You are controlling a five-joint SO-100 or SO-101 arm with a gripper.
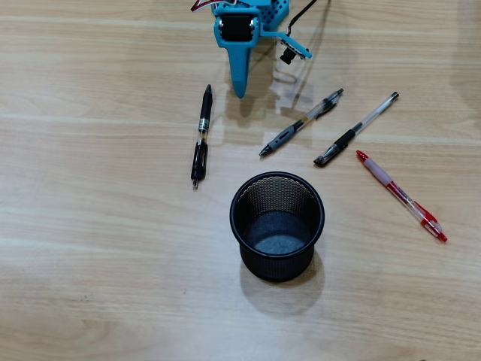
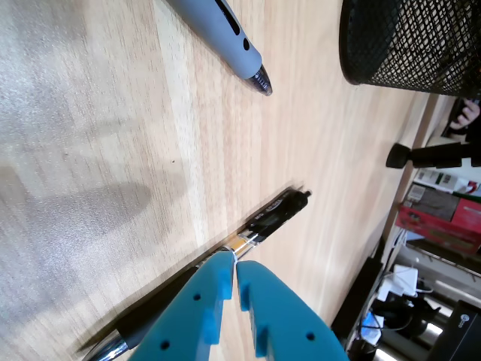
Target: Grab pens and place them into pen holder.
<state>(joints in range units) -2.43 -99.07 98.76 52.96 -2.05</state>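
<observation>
Blue gripper (image 2: 236,272) fills bottom of wrist view, closest to lens; its two teal fingers (image 2: 197,308) sit tip to tip w/ only a hairline slit between, nothing pinched. Overhead view shows same gripper (image 1: 240,92) as a downward-pointing wedge at top centre, tip over bare wood, not touching any pen.

Black pen (image 1: 201,135) lies just left of gripper tip in overhead view, near-vertical, slightly tilted, gold band mid-barrel. In wrist view that pen (image 2: 274,214) runs diagonally under/behind the fingers; can't tell if touching them.

Clear-and-black pen w/ grey grip (image 1: 301,122) lies right of gripper in overhead view, diagonal, tip toward lower left. Its grey grip end and metal tip (image 2: 225,37) show at top of wrist view. Second clear-and-black pen (image 1: 355,129) is further right, roughly parallel to the first, apart from it. Red-and-clear pen (image 1: 400,195) is rightmost, slanting down to the right, its upper end near the second clear pen's lower end but not touching.

Pen holder (image 1: 277,226), black wire-mesh cup, stands upright below the pens in centre of overhead view, no pens inside, bottom visible. Mesh wall (image 2: 406,41) shows at top right of wrist view. All four pens flat on table, outside holder.

Light wood-grain table (image 1: 98,263) under everything. Room clutter visible past table edge at right of wrist view, too blurry to ID.
</observation>
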